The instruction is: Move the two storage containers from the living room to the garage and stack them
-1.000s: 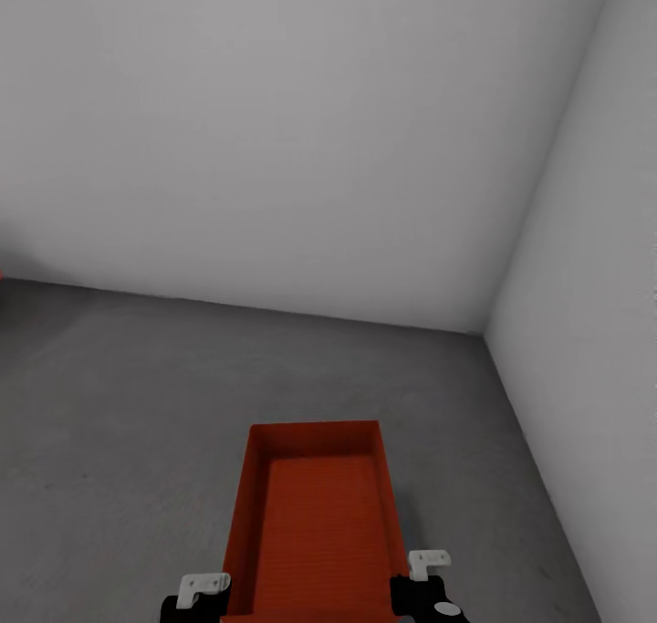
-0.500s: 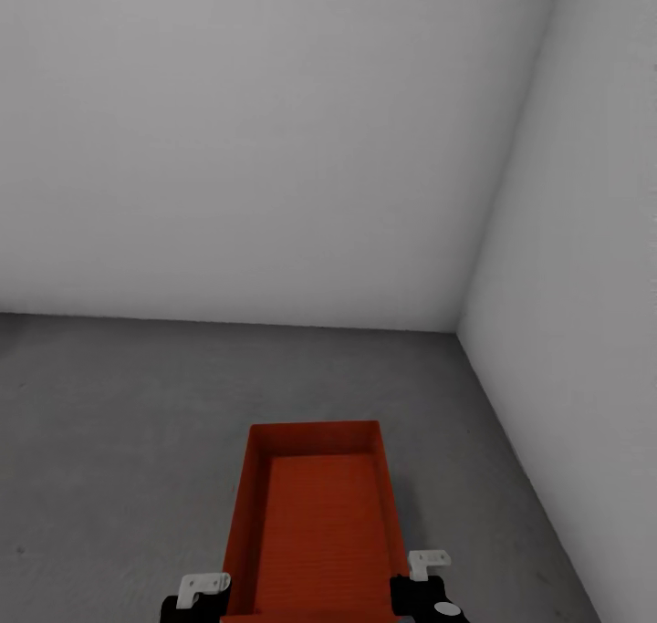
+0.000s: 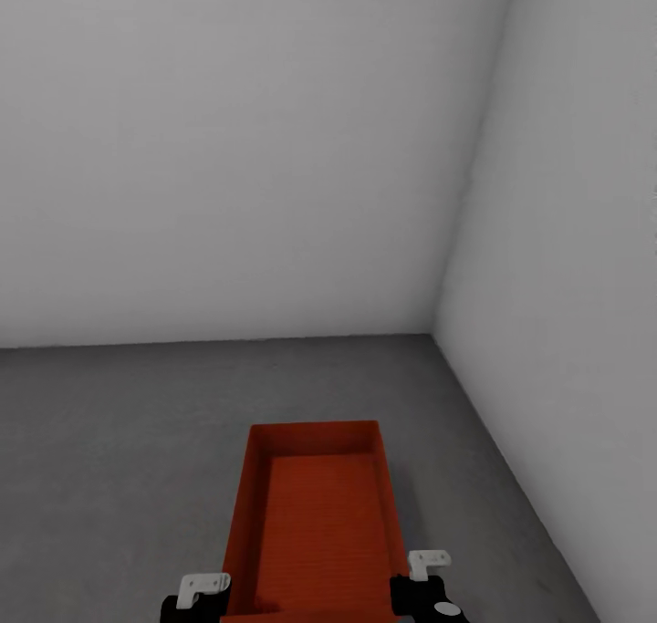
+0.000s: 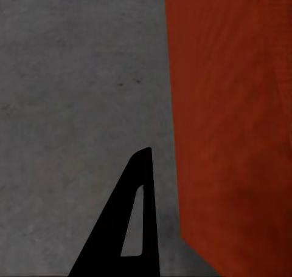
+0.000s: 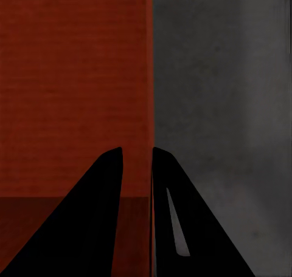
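One container (image 3: 315, 523) (held aloft) nears corner.

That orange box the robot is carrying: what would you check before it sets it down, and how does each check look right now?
1. Right gripper on the box: ok, one finger on each side of its wall.
2. Left gripper on the box: cannot tell; the left wrist view shows one finger outside the wall, and the other is hidden.
3. Box level: ok, it looks even in the head view.
4. Right room: ok, grey concrete floor and plain pale walls.
5. Landing spot ahead: ok, bare floor up to the corner.
6. Second box to stack with: cannot tell from these pictures.
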Robot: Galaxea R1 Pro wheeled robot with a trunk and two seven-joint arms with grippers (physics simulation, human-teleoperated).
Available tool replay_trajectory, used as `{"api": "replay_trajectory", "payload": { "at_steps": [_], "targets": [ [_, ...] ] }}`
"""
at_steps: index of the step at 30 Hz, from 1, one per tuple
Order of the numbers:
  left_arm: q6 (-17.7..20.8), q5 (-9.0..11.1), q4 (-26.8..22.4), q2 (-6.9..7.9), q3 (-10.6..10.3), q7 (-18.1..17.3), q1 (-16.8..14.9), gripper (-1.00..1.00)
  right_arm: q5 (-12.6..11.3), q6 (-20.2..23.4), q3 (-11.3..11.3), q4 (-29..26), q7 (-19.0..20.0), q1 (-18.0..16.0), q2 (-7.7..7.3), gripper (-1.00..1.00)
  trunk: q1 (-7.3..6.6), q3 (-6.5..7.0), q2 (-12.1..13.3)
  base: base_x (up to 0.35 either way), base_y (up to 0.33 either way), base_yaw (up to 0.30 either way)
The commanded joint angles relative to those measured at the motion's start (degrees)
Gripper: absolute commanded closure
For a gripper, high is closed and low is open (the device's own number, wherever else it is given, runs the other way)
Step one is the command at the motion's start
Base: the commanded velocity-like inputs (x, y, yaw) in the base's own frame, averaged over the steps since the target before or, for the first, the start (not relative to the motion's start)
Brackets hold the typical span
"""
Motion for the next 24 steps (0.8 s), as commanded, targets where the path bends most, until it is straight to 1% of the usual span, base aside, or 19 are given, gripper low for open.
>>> {"api": "replay_trajectory", "payload": {
  "at_steps": [1,8,16,24],
  "targets": [
    [-0.2,0.2,0.0,0.02,0.5,0.1,0.0,1.00,0.1,-0.2,-0.2,0.0,-0.4,-0.1,0.01,1.00,0.02,-0.05,0.0,0.299,0.181,-0.096],
    [-0.2,0.2,0.0,0.02,0.5,0.1,0.0,1.00,0.1,-0.2,-0.2,0.0,-0.4,-0.1,0.01,1.00,0.02,-0.05,0.0,0.299,0.181,-0.026],
    [-0.2,0.2,0.0,0.02,0.5,0.1,0.0,1.00,0.1,-0.2,-0.2,0.0,-0.4,-0.1,0.01,1.00,0.02,-0.05,0.0,0.299,0.181,0.092],
    [-0.2,0.2,0.0,0.02,0.5,0.1,0.0,1.00,0.1,-0.2,-0.2,0.0,-0.4,-0.1,0.01,1.00,0.02,-0.05,0.0,0.299,0.181,0.015]
  ]
}}
